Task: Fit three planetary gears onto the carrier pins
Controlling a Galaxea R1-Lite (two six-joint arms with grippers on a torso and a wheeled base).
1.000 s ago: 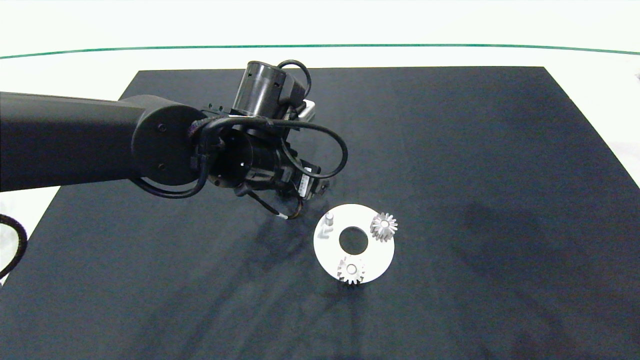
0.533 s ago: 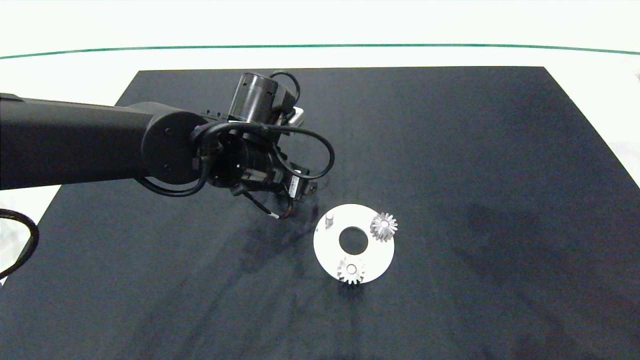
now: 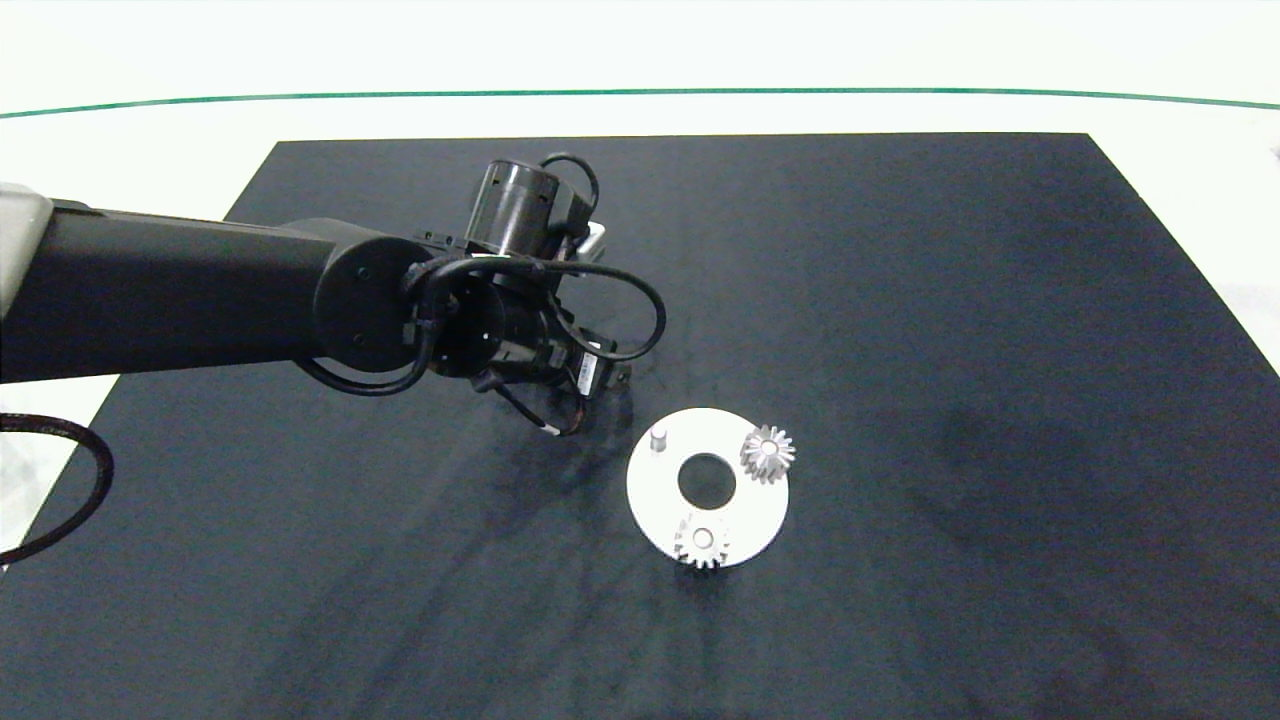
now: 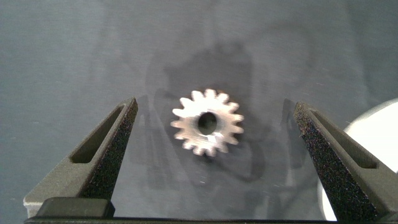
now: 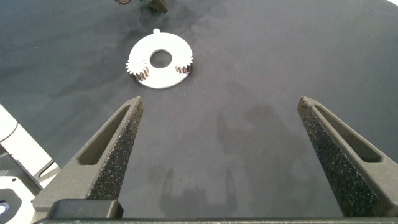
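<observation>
Covering most of the head view, a black mat (image 3: 900,300) lies on a pale table (image 3: 150,140) with a thin green line (image 3: 640,92) curving across the top of the frame. Left arm (image 3: 180,300) enters from the left edge and reaches to the centre-left of the mat; its wrist hides the left gripper (image 4: 214,134) in the head view. In the left wrist view its two grey fingers (image 4: 115,140) stand wide apart, one to each side of a loose gear (image 4: 207,122) lying flat on the mat, touching neither finger.

White disc (image 3: 707,487) sits lower centre of the head view, just right of and below the left wrist. Two planetary gears sit on carrier pins: one (image 3: 767,453) at the disc's upper right, one (image 3: 702,541) at its lower edge. Third pin (image 3: 658,439), upper left of the disc, stands bare.

Right gripper (image 5: 224,130) is not seen in the head view. In the right wrist view its fingers are spread wide over bare mat, well apart from the disc (image 5: 160,60) at upper left of that frame.
</observation>
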